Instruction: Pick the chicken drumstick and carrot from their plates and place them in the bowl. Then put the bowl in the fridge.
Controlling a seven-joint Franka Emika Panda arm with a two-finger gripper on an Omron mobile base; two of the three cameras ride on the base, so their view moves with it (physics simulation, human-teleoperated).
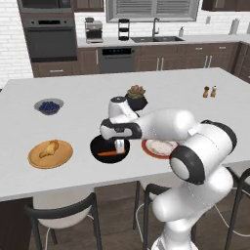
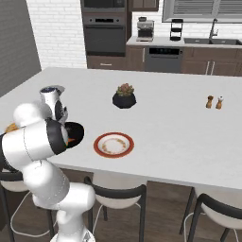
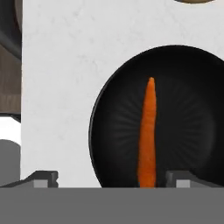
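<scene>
- Orange and thin, the carrot lies flat on the bottom of the black bowl. It sits in the middle, so it cannot roll out.
- Right above the black bowl hangs the gripper. Its jaws stand wide apart and hold nothing. In the hand view the two finger tips stand far from each other, one out past the bowl's rim, and the carrot lies free under them.
- The chicken drumstick rests on the wooden plate, just left of the black bowl. It is not in the bowl yet, so I think it is next.
- The white plate with the red rim sits just right of the black bowl. It has no food on it, so I guess the carrot came from there.
- Both plates sit close to the black bowl, so the arm has only a short way to carry food.
- The small grey bowl of blueberries sits behind the bowl to the left, and the pot with the succulent sits behind it to the right. They are not part of the job.
- I think the bowl goes to the fridge only after the drumstick is in.
</scene>
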